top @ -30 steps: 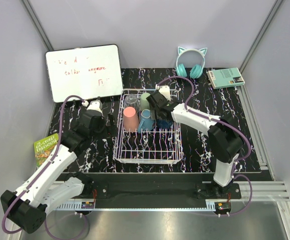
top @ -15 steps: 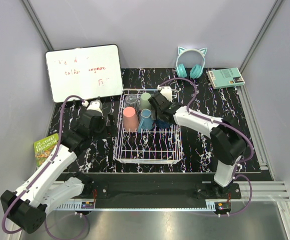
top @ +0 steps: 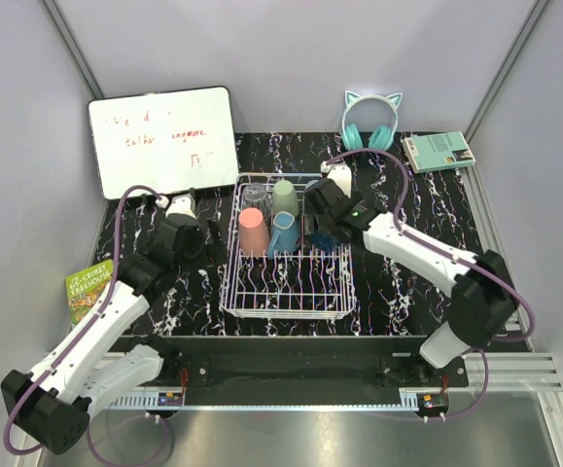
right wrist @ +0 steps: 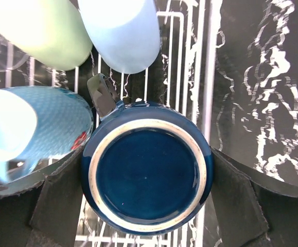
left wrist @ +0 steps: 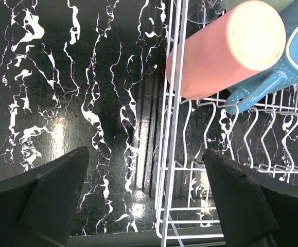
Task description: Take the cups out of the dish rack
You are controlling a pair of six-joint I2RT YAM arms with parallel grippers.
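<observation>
The white wire dish rack [top: 286, 292] holds a salmon-pink tumbler [top: 252, 232], a sage-green tumbler [top: 283, 197], a clear glass [top: 255, 196] and a teal handled mug [top: 283, 232]. My right gripper [top: 324, 220] is over the rack's back right. In the right wrist view it [right wrist: 147, 200] is shut on the upside-down dark navy mug [right wrist: 146, 172], one finger on each side. The light-blue tumbler [right wrist: 120, 31], green tumbler [right wrist: 35, 31] and teal mug [right wrist: 30, 128] lie beside it. My left gripper [left wrist: 149, 200] is open and empty, straddling the rack's left edge [left wrist: 177, 154] near the salmon tumbler [left wrist: 226, 49].
A whiteboard [top: 162, 141] leans at the back left. Teal cat-ear headphones [top: 370, 122] and a teal book [top: 439, 151] lie at the back right. A green book [top: 88, 289] lies at the table's left edge. The table top is black marble [top: 407, 292].
My right arm's elbow has swung out to the right and its wrist has shifted right over the rack's back right corner. The left arm has not moved.
</observation>
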